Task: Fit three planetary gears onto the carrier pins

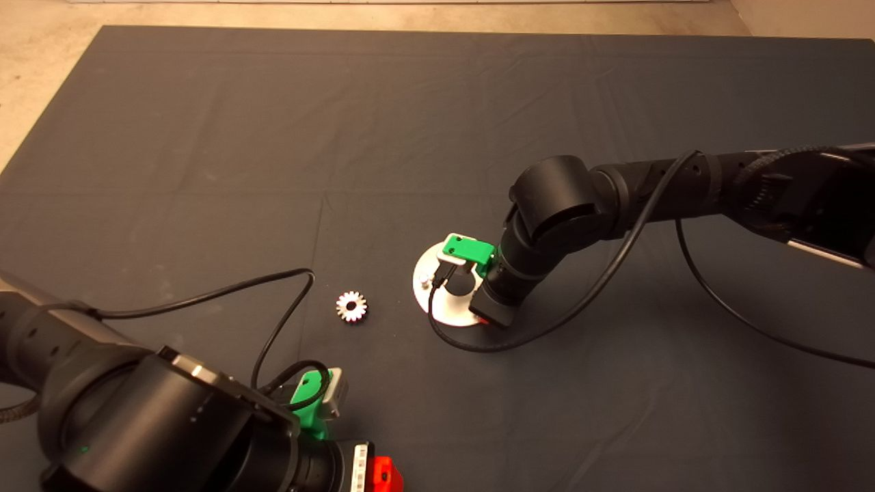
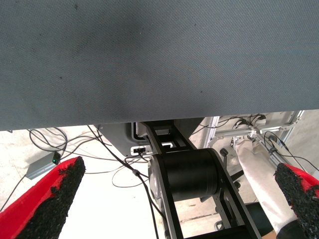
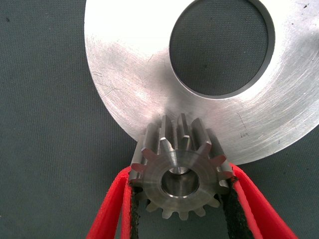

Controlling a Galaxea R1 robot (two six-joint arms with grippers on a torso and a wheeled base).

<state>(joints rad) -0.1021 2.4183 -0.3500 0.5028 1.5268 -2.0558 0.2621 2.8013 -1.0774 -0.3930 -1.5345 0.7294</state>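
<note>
While scanning from the left, note first the left gripper (image 2: 179,167), parked at the near-left edge of the mat (image 1: 205,137), well apart from the work; fingers spread wide, nothing between them. Treat as idle, kept low and aside, presumably to leave the working area free for the other arm. Next, locate one loose gear (image 1: 351,306), flat on the mat between the two grippers, near the disc (image 1: 437,304) but not touching it, on the left arm's side of the right gripper (image 3: 182,174). Judge it as waiting for pickup, set close to keep the reach short. Then find the right gripper directly above the near rim of the disc, pointing straight down, closed on a second gear (image 3: 179,181): red fingers (image 3: 107,214) pressing opposite flanks of the teeth, bore left uncovered and upright. Read this side grip as deliberate, keeping the centre hole free to pass over a stud. Observe a bright core inside the bore, probably the tip of a carrier pin; seating depth not determinable. Note one bare carrier pin (image 1: 425,279) on the disc's far-left part, beyond the gripper. No third gear in any view. Expected hazard: teeth slipping in the pads, or the bore jamming on a slight tilt.
</note>
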